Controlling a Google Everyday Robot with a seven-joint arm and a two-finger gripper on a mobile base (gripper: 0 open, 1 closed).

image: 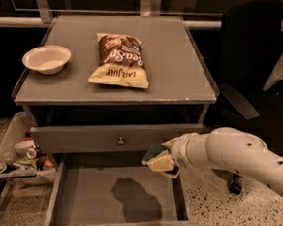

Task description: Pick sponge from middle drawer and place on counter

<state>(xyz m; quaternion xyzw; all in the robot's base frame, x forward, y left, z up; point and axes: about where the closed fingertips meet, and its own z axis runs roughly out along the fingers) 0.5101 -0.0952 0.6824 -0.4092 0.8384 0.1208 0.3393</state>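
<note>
Tool (162, 162) with sponge (153, 152) over right side of middle drawer (84, 201), before counter (183, 74)
</note>
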